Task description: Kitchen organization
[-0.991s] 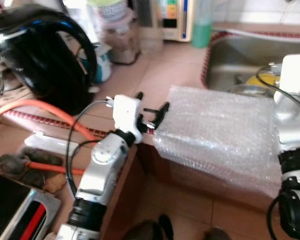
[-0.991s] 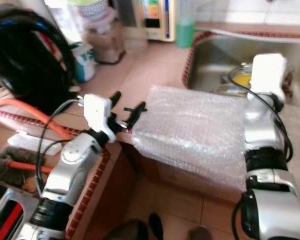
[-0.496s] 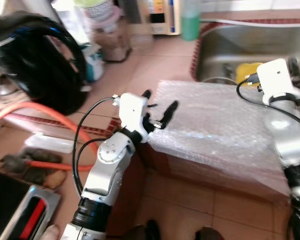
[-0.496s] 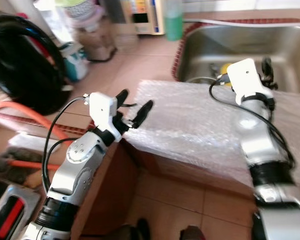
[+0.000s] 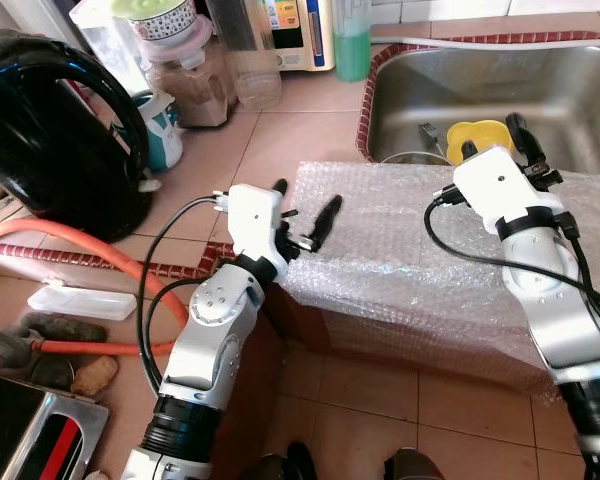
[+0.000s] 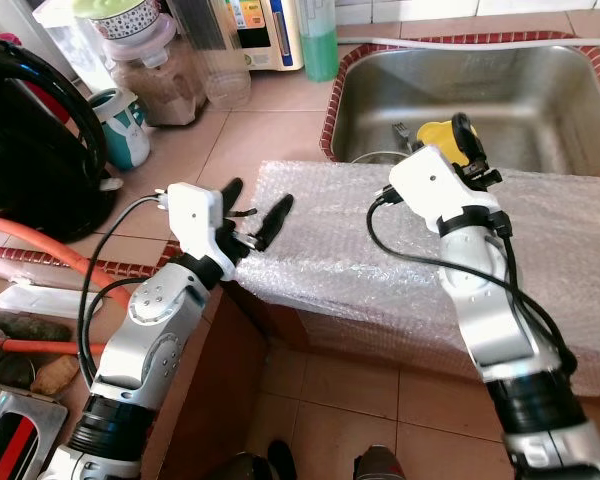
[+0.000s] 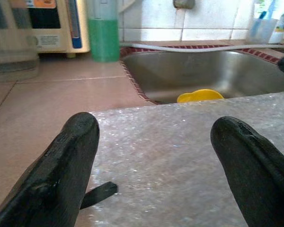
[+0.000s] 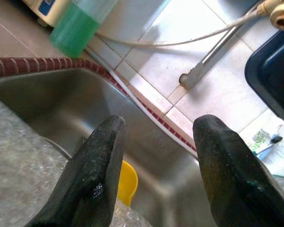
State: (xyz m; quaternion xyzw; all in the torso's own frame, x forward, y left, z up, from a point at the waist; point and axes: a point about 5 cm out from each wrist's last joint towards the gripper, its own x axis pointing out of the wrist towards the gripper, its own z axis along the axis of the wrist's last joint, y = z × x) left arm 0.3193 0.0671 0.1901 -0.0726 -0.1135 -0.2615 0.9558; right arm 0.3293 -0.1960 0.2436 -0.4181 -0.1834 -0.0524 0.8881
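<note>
Tiled counter [image 5: 280, 130] | bubble wrap [image 5: 430, 260] beside sink [image 5: 540, 90] | left gripper spread over wrap, right gripper over sink

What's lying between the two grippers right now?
Only bubble wrap spans the stretch between left gripper and right gripper, shown in both eye views.

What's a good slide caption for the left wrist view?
Open left gripper poised over bubble wrap, steel sink beyond.

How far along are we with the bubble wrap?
Done: nothing visibly. In hand: the left claw and right claw, both open, sit at the bubble wrap sheet draped over the counter edge, gripping nothing. Left: grasp and clear it.
</note>
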